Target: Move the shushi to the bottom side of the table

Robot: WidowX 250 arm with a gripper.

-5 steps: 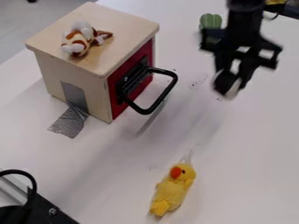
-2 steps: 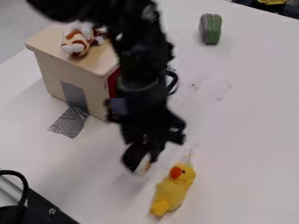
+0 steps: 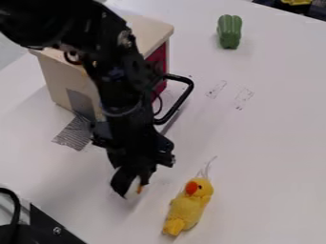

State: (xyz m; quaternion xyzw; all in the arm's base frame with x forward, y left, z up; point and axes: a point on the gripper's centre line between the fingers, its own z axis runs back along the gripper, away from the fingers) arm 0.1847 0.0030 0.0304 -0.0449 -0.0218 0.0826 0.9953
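Broadly, counter: a smooth white surface [image 3: 261,157] running under everything, its far edge slanting across the upper right, with dark items and a patch of yellow beyond it.
Arm: black and jointed [image 3: 117,81], coming in from the upper left, in front of the box, and hanging down over the counter.
Box: pale wooden body with a red front [image 3: 57,78], upright toward the upper left, partly hidden by the arm.
Tool: black, two-fingered [image 3: 134,186], left of and below the middle of the view, pointing down; it is clenched on the sushi.
Corner piece: black, flat and straight-edged [image 3: 49,223], at the lower left, with a black curved handle beside it.
Box handle: black, bent bar [image 3: 186,95], sticking out from the red front.
Bird: yellow plush with an orange beak [image 3: 188,207], lying on the counter to the right of the tool and apart from it, pale strings at its head.
Tape: silvery grey strip [image 3: 75,134], stuck from the box's side down onto the counter.
Pepper: green, ribbed toy [image 3: 229,31], near the far edge.
Sushi: small white piece with orange [image 3: 133,189], between the tool's fingertips; whether it touches the counter, I cannot tell.
Marks: faint dark smudges [image 3: 243,98], right of the box handle.
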